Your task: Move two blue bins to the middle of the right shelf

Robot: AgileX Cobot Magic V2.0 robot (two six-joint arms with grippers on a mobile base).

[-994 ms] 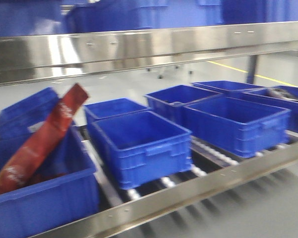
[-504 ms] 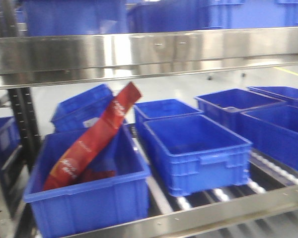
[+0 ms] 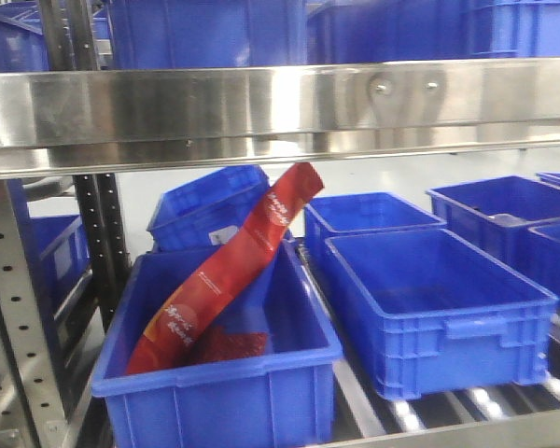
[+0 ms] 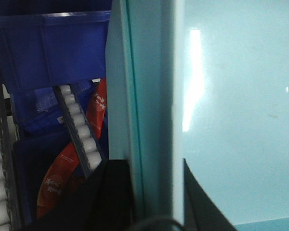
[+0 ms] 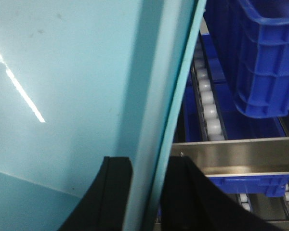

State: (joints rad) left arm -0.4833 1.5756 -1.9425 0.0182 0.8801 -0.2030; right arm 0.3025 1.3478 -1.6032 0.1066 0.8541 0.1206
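Note:
A pale blue-green bin wall (image 4: 231, 96) fills the left wrist view, and my left gripper (image 4: 151, 166) is shut on its upright rim. In the right wrist view the same pale bin (image 5: 62, 72) sits in my right gripper (image 5: 151, 161), one black finger on each side of the wall. The front view shows the right shelf middle, with a wide shiny front rail (image 3: 261, 107) and a perforated upright (image 3: 19, 308). Dark blue bins rest on rollers below the rail: one (image 3: 215, 392) holds a red packet (image 3: 229, 271), another (image 3: 439, 308) is empty. Neither gripper appears in the front view.
More blue bins (image 3: 369, 215) stand behind and to the right (image 3: 504, 210), and others on the tier above (image 3: 205, 33). White rollers (image 4: 79, 130) run under the bins. A steel cross rail (image 5: 236, 156) and a dark blue bin (image 5: 265, 62) lie close beside the right gripper.
The front view has swung left: the bins and red packet slid right in the frame, and the perforated upright with the neighbouring bay came into view. The picture has sharpened.

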